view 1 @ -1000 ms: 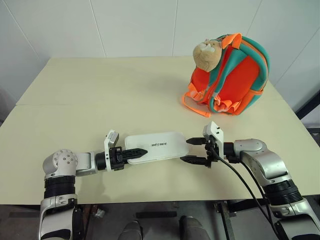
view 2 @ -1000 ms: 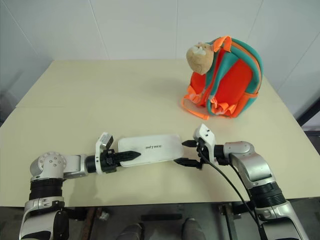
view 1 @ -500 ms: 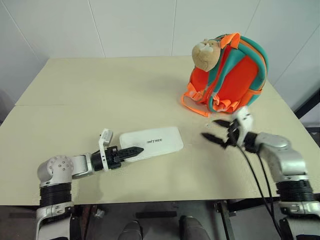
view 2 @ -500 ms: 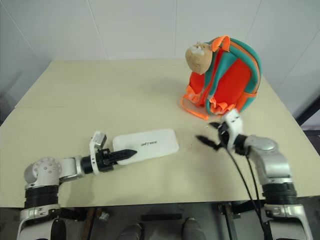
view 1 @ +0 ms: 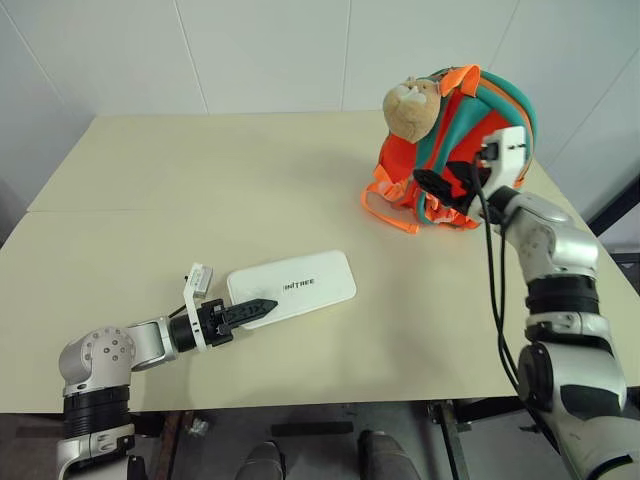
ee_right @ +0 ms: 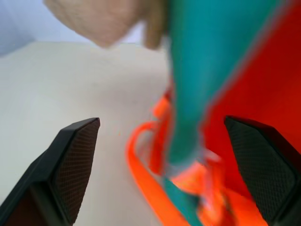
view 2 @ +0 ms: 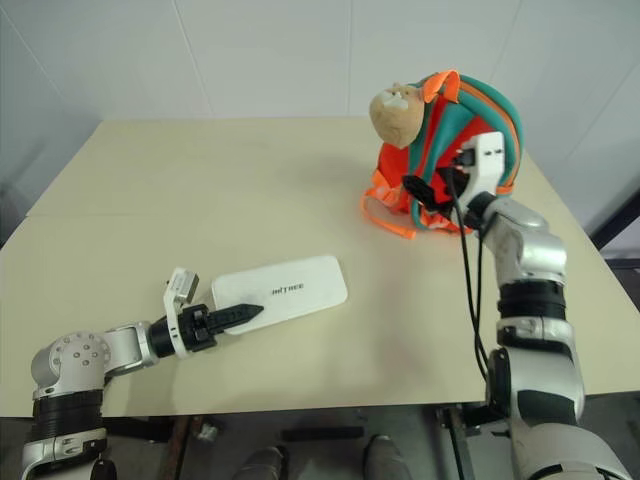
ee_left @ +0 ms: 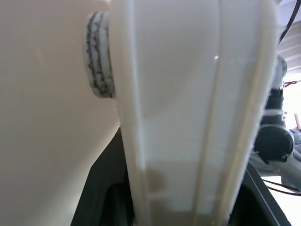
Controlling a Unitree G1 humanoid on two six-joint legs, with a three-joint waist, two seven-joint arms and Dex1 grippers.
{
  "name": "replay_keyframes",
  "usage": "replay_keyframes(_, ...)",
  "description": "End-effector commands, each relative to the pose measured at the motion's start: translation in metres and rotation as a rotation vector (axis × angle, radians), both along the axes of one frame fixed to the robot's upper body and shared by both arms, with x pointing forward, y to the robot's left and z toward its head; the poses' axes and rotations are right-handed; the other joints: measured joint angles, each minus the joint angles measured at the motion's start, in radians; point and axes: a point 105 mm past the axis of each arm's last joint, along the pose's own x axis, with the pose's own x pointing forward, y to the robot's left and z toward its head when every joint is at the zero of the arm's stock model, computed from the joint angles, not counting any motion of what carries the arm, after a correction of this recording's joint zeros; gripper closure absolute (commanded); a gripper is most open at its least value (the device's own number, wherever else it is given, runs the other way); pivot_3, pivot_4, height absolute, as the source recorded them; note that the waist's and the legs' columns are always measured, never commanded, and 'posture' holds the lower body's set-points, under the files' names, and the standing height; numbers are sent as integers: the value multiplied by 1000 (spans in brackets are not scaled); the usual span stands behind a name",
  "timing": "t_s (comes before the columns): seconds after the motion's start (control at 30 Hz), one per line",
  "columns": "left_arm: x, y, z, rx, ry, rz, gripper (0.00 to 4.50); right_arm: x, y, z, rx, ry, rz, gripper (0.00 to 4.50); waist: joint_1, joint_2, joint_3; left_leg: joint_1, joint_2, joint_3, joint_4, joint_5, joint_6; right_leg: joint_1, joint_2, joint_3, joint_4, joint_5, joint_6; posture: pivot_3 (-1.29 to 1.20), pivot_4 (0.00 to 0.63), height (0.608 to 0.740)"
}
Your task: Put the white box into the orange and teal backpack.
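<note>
White box [view 1: 291, 288] is held by the left gripper low at the beige counter [view 1: 200, 200], near the front edge and left of centre, its long axis running left to right with the far-right end tipped slightly away; small dark lettering sits on its top face. Left gripper [view 1: 245, 310] reaches in low from the box's left end; its black jaws are closed on that end, 1 finger lying over the top face; the left wrist view shows the box's [ee_left: 188, 117] white edge running between the 2 jaws, so the grip is on the box's thin side.

Orange and teal backpack [view 1: 480, 150] stands upright at the far right of the counter, well apart from the box; tan plush animal head [view 1: 412, 108] sits at its upper left, facing left; orange webbing loops [view 1: 385, 205] trail on the counter at its base. Right gripper [view 1: 448, 187] is raised off the counter just in front of the backpack's lower front, jaws spread wide and holding nothing; in the right wrist view the 2 black fingers [ee_right: 77, 160] stand far apart with the teal strap [ee_right: 202, 84] and orange fabric between them; contact with the backpack cannot be told.
</note>
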Motion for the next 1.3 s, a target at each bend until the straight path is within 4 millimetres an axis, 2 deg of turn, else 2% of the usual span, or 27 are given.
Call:
replay_keyframes(0.03,0,5,10,-9,-56,27,3060,8,10,11,-12,-50,21,0,0,0,0,0,0,0,0,0,0,0,0,0,-1,0,0,0,150,740)
replay_keyframes(0.13,0,7,9,-14,-66,55,3060,18,19,6,-37,-53,8,0,-2,0,0,-1,0,0,-1,0,0,0,0,0,-2,0,0,0,150,740)
replay_keyframes(0.23,0,7,9,-17,-77,73,3060,25,25,-4,-84,-51,-8,651,-12,0,0,-1,0,0,-2,0,0,0,0,0,-2,0,0,0,150,740)
replay_keyframes(0.37,0,9,9,-22,-92,109,3060,26,37,-10,-75,-56,20,1986,-21,0,0,0,0,0,-3,0,0,-1,0,0,-2,0,0,0,150,740)
replay_keyframes(0.57,-1,16,12,-23,-113,160,3060,19,67,0,-8,-125,161,4000,-40,0,0,0,0,0,-3,1,-1,-1,0,0,0,0,0,0,150,740)
replay_keyframes(0.63,0,19,15,-20,-132,179,3060,15,77,5,23,-137,225,4420,-45,0,0,0,0,0,-3,1,-1,-1,0,0,0,0,0,0,150,740)
replay_keyframes(0.8,7,42,28,5,-210,267,3060,-3,99,17,97,-119,463,4447,-49,0,0,1,1,0,-3,1,-1,-1,1,0,2,0,0,0,150,740)
replay_keyframes(0.9,8,62,38,32,-256,328,3060,-25,104,28,108,-115,658,4447,-49,1,1,0,1,0,-3,1,-1,-2,1,0,2,0,0,0,150,740)
replay_keyframes(1.07,-4,87,40,102,-293,388,3060,-77,104,40,120,-72,887,4447,-44,1,1,-1,1,-1,-6,1,-2,-3,0,0,5,-1,0,0,150,740)
replay_keyframes(1.2,-12,101,49,104,-352,425,3060,-132,103,42,82,-6,1044,4447,-36,1,1,-4,1,-1,-7,-1,-3,-7,0,0,5,-4,0,0,150,740)
replay_keyframes(1.3,-14,102,51,110,-370,426,3060,-163,99,40,64,53,1128,4447,-28,1,1,-9,1,0,-5,-1,-2,-13,0,0,6,-4,-1,0,150,740)
